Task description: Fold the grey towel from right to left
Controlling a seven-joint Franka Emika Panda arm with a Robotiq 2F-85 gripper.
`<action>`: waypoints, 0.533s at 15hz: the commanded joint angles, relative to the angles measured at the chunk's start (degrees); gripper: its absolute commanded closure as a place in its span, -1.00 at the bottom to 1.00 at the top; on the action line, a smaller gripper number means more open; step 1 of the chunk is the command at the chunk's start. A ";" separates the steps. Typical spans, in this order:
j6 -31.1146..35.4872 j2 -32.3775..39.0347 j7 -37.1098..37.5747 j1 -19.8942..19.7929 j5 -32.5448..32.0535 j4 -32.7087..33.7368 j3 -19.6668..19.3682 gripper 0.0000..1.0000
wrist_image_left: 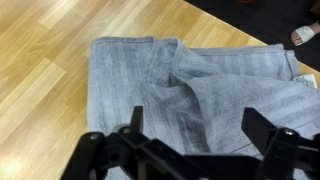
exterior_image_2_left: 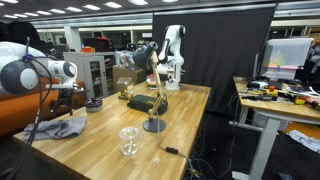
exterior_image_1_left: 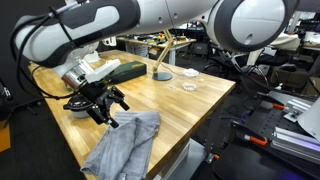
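Note:
The grey towel [exterior_image_1_left: 128,146] lies rumpled on the wooden table [exterior_image_1_left: 190,110] near its front edge, one part lapped over the rest. In the wrist view the grey towel [wrist_image_left: 190,75] fills the middle, with a raised crease running down it. My gripper [wrist_image_left: 198,124] hovers just above the cloth, its jaws wide apart and nothing between them. The left finger [wrist_image_left: 136,118] and the right finger [wrist_image_left: 266,128] stand over the towel's near part. In an exterior view the gripper [exterior_image_1_left: 104,106] hangs just above the towel's far end. The towel [exterior_image_2_left: 60,128] also shows at the table's left edge.
A dark green object [exterior_image_1_left: 126,70], a wooden-armed stand [exterior_image_1_left: 160,70] and a clear glass dish [exterior_image_1_left: 188,87] sit further back on the table. A glass goblet [exterior_image_2_left: 128,141], a black cord switch [exterior_image_2_left: 172,151] and a black bowl [exterior_image_2_left: 95,103] are also on the table.

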 commanded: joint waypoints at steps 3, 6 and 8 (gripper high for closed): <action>3.04 0.04 -2.89 -0.87 1.94 -1.09 2.08 -1.00; 5.04 0.03 -3.01 -1.39 3.03 -1.87 2.72 -1.00; 6.37 0.05 -4.01 -1.94 3.49 -2.83 3.12 -1.00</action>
